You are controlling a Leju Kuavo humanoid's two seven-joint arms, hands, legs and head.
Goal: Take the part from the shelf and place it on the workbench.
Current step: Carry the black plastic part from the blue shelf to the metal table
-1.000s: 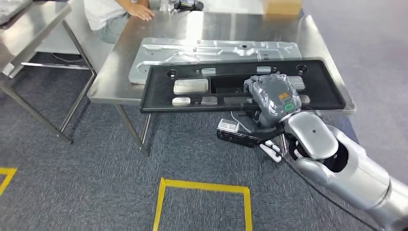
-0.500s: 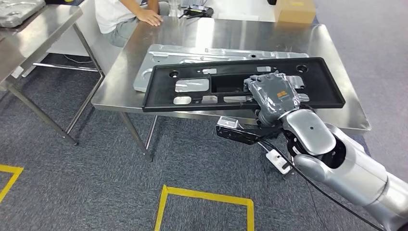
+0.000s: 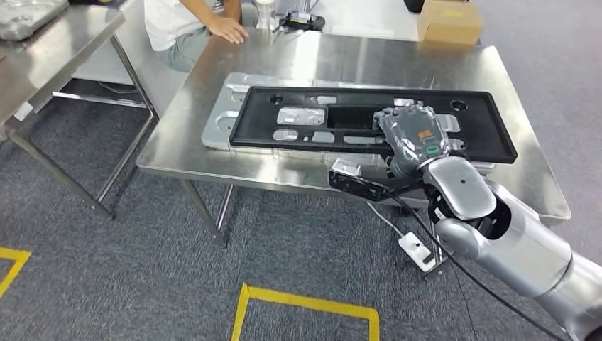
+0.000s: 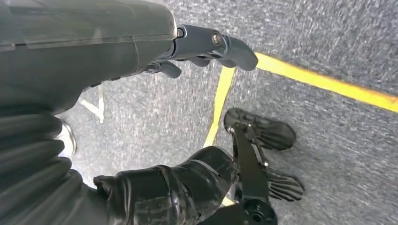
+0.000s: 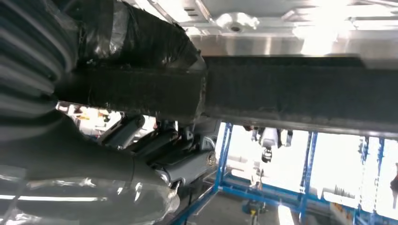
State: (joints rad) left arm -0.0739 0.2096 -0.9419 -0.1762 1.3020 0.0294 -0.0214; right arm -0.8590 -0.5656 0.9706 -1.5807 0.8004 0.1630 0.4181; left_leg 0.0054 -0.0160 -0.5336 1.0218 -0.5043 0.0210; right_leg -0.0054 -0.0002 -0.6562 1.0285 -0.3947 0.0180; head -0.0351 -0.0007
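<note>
Nearest to me I see grey carpet floor with rough texture, and yellow tape lines on it. In the left wrist view my left hand hangs above this carpet; it holds nothing and its dark fingers are apart, a little curled.

My right arm, smooth and silver, reaches in from the lower right, up to the near edge of the tabletop. My right hand, under a grey crinkled cover, grips the near long edge of the black part. In the right wrist view the thumb lies over the edge of the part and the fingers are curled under it, so the hand is closed on the part.

The part is a long, flat, matte black panel with several cutouts. It lies above a pale grey stamped metal sheet on the tabletop. I cannot tell if it rests on the sheet already.

The tabletop is brushed steel and shines with light. At its far right corner stands a cardboard box. At the far left edge a person rests a hand on the steel. A second steel table stands to the left.
</note>
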